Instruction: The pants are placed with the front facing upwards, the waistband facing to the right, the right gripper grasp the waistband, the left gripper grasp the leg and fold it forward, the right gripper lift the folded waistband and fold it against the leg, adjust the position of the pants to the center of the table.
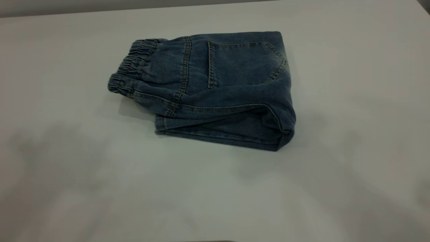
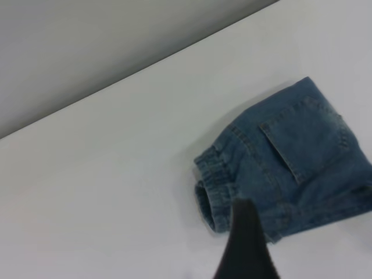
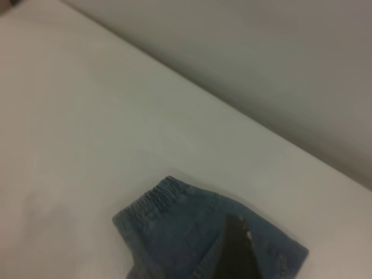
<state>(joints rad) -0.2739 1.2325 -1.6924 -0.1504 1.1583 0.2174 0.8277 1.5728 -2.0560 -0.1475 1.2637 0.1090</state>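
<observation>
The worktop [image 1: 67,151] was seen bearing the folded pants [image 1: 215,90] near its middle, waistband [image 1: 129,72] turned left, back pocket [image 1: 245,64] uppermost. Both grippers were held above, clear of the cloth; finger positions could not be told.

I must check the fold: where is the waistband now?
In the exterior view the waistband is at the left end of the folded pants, lying on the table.

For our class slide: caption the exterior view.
Folded pants on the table, waistband at left, pocket up.
</observation>
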